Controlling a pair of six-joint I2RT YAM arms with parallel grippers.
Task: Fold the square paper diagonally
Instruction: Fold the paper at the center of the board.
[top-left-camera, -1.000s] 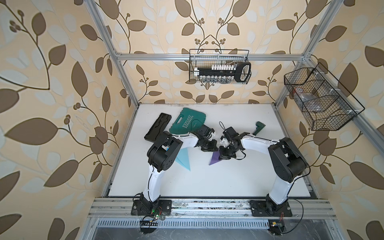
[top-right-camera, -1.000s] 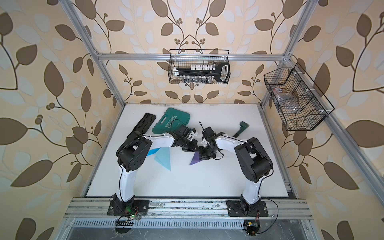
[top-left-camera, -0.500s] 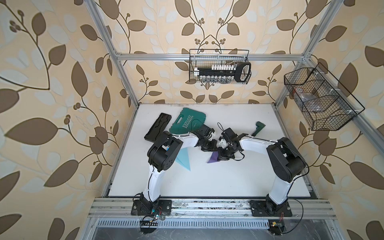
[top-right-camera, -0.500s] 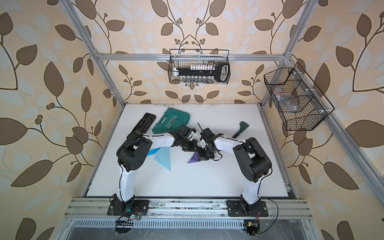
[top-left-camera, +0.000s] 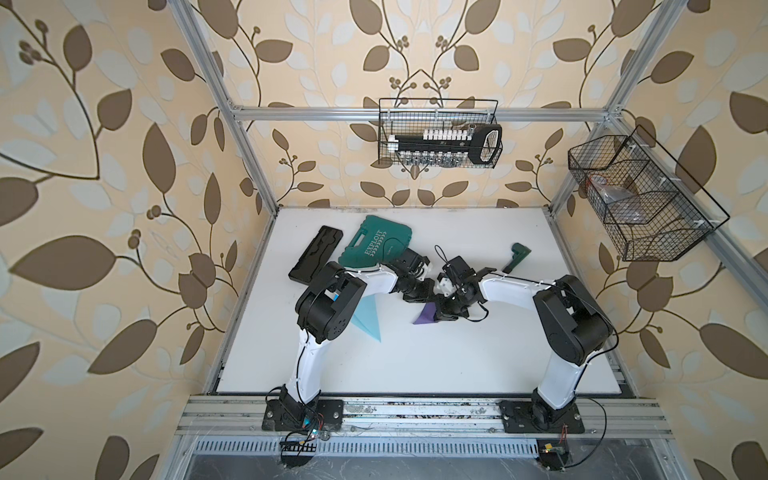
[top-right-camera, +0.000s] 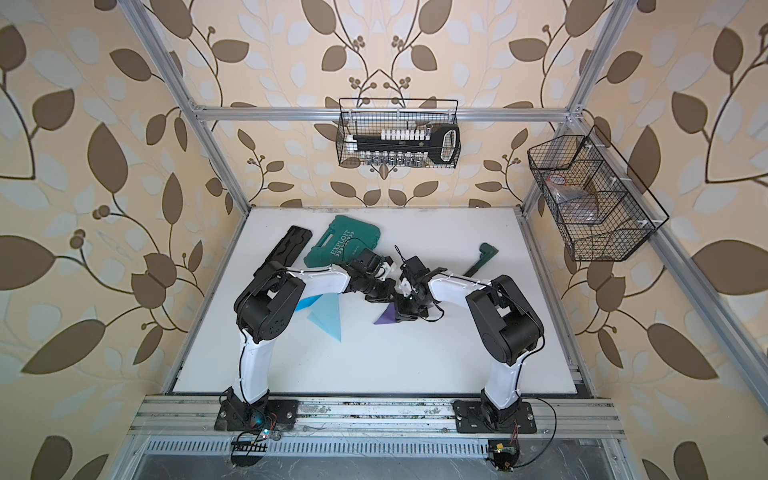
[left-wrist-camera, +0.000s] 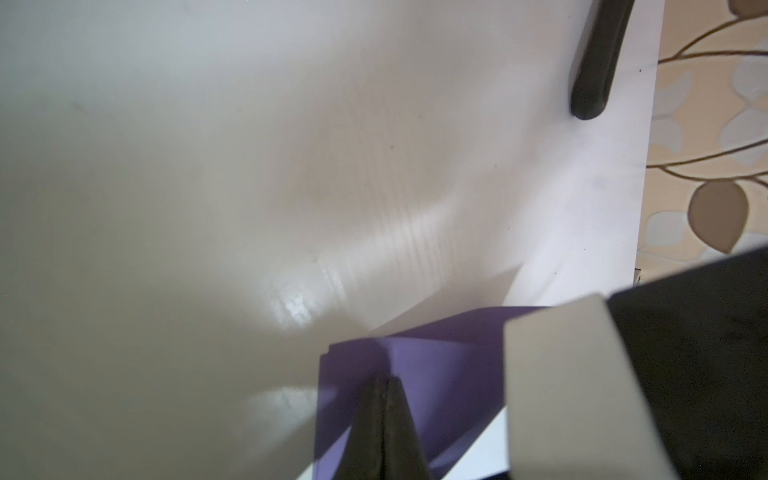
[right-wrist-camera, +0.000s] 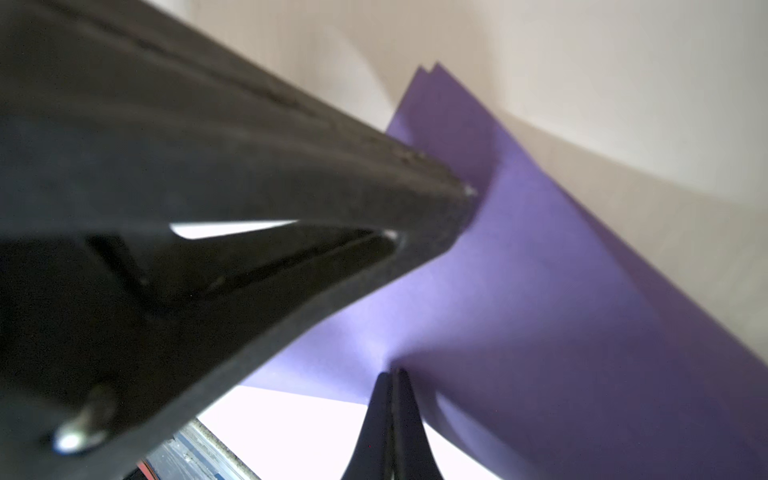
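Meeting over the middle of the white table (top-left-camera: 457, 361), the two arms converge on the purple paper (top-left-camera: 424, 319), which shows in both top views as a small dark triangle between them, right of a pale blue folded paper triangle (top-left-camera: 368, 316) and in front of the green EXPLOIT tool case (top-left-camera: 379, 245). The sheet is already doubled: the right wrist view shows two layers (right-wrist-camera: 540, 270) whose corners sit slightly out of line at the far tip. Part of it stands raised, with bright table visible under its near edge. The left gripper (left-wrist-camera: 385, 380) has its fingers pressed together, and their joined tip rests against the purple sheet at a crease line. The right gripper (right-wrist-camera: 391, 374) also has its fingers together, with the tip meeting the paper just above its lower edge, where the sheet dimples. Whether either claw has paper nipped between its fingers cannot be told. From the right wrist, the left gripper's dark body fills the near side and its tip touches the sheet close to the offset corners. A black moulded tray (top-left-camera: 316, 259) lies beside the case, a green-handled tool (top-left-camera: 518, 254) lies towards the back right, and two wire baskets hang on the walls, one at the back (top-left-camera: 438, 143) and one on the right (top-left-camera: 640, 203).
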